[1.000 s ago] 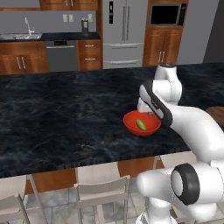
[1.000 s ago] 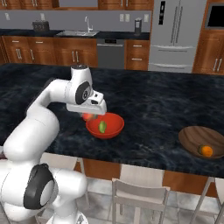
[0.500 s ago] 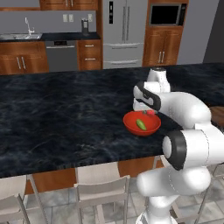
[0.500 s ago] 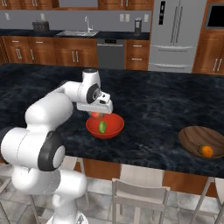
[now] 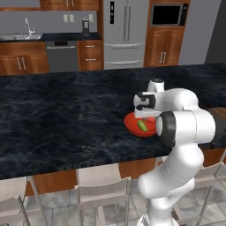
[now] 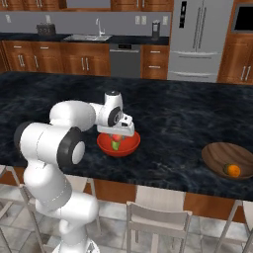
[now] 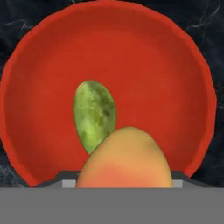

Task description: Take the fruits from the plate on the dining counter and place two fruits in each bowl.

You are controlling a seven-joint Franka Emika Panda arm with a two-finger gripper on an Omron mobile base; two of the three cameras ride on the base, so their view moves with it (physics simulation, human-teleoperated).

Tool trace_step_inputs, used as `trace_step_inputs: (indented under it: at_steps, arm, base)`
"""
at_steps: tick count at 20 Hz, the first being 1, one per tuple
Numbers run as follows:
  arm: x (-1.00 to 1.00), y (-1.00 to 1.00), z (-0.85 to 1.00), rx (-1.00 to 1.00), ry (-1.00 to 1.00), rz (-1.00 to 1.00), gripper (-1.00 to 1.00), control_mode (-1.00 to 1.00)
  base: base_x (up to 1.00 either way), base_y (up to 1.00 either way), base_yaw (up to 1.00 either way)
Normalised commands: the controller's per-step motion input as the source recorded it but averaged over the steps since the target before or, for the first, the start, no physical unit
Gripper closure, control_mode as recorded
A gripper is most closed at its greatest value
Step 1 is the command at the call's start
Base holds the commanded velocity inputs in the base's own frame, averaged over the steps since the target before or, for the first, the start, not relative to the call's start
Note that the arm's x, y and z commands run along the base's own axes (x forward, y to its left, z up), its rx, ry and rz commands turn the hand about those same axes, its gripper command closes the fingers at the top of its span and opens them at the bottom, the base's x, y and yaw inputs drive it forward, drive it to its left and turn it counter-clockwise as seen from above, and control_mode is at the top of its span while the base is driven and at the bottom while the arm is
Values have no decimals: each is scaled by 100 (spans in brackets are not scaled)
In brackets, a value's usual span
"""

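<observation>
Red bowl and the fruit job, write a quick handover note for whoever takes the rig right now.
Gripper: jaws shut on the red-orange fruit, held just above the red bowl.
Red bowl: holds the green oblong fruit.
Wooden bowl, to the right on the dining counter: holds the orange ball.
Done: one fruit in each bowl.
Left: release the red-orange fruit into the red bowl, then put a second fruit in the wooden bowl.
</observation>
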Motion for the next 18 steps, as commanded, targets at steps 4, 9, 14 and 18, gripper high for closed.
trace_step_inputs:
  at_steps: [4,9,14,18]
  arm:
    - [5,-12,-49,0,0,0,100,-100]
    - [4,0,-29,0,0,0,-100,-100]
    - [7,0,-12,0,-1,0,-100,-100]
    - [33,-2,0,0,-6,0,-100,-100]
  base:
    - [0,0,0]
    - [0,0,0]
    - [0,0,0]
    - [0,0,0]
